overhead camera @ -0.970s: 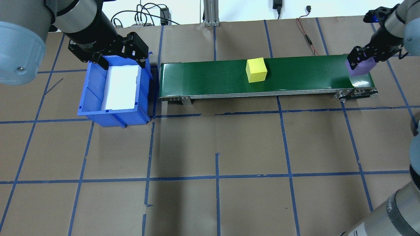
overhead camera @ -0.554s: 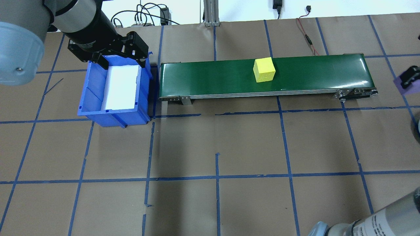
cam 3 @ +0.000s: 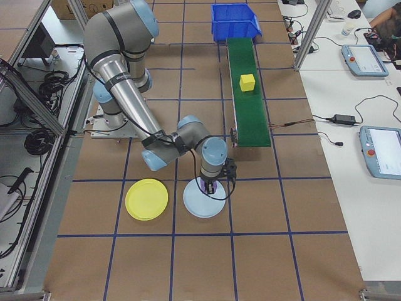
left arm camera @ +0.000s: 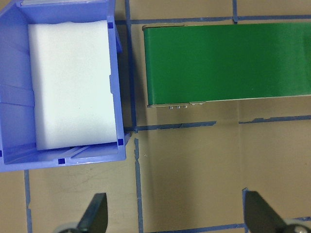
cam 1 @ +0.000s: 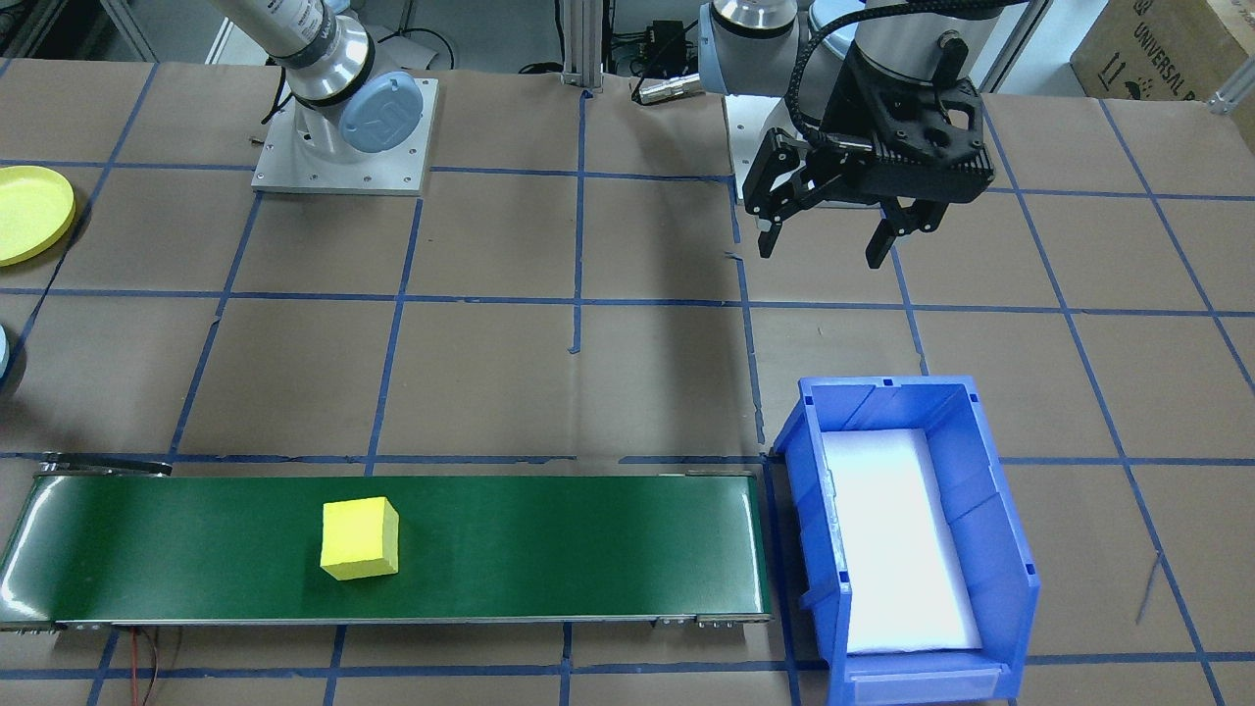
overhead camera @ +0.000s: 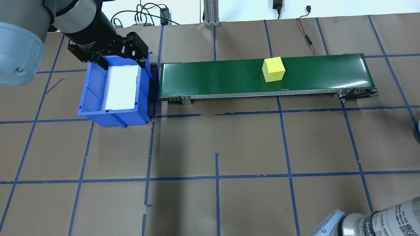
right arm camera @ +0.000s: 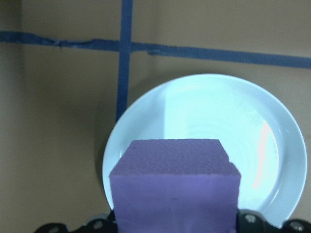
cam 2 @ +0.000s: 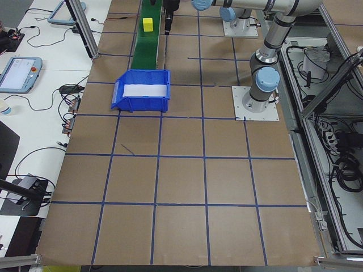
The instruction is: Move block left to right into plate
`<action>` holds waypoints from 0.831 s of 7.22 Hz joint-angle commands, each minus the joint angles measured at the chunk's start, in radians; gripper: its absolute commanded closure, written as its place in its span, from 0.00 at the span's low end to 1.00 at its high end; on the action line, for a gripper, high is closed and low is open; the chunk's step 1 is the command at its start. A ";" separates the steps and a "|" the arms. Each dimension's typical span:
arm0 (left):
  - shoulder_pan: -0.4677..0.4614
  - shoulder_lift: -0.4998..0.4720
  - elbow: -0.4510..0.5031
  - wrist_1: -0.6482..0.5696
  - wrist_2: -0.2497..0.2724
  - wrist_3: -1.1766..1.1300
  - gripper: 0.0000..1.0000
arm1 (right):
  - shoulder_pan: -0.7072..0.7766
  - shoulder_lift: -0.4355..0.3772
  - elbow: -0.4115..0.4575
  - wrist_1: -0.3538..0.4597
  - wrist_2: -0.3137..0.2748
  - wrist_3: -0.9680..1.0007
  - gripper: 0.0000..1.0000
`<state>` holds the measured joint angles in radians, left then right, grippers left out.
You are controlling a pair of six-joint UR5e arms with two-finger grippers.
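The purple block [right arm camera: 175, 187] has a fine-grained, matt, foam-like surface, and the yellow block [overhead camera: 273, 69] looks the same. The pale blue plate [right arm camera: 252, 131] is smooth and glossy, as of plastic, with bright reflections. The bench [overhead camera: 249, 147] is covered in matt brown paper crossed by blue tape. The green belt [cam 1: 549, 544] shines slightly. The blue bin [cam 1: 990, 510] is smooth plastic, lined with white foam.

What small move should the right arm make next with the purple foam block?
Probably lower and open: the right gripper holds the purple foam block above the pale blue round plate, apparently not yet resting on it.
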<state>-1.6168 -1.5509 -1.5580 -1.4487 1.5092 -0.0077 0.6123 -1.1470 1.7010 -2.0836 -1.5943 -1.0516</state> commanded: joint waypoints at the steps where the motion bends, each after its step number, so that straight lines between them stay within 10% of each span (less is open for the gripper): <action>1: 0.000 0.002 -0.001 0.001 0.000 0.000 0.00 | -0.025 0.023 0.012 -0.026 0.004 -0.019 0.01; 6: 0.002 0.005 -0.007 -0.002 0.002 0.000 0.00 | 0.097 -0.095 -0.040 0.101 0.025 0.184 0.00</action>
<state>-1.6159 -1.5463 -1.5620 -1.4507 1.5104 -0.0077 0.6260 -1.1817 1.6765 -2.0509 -1.5856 -0.9748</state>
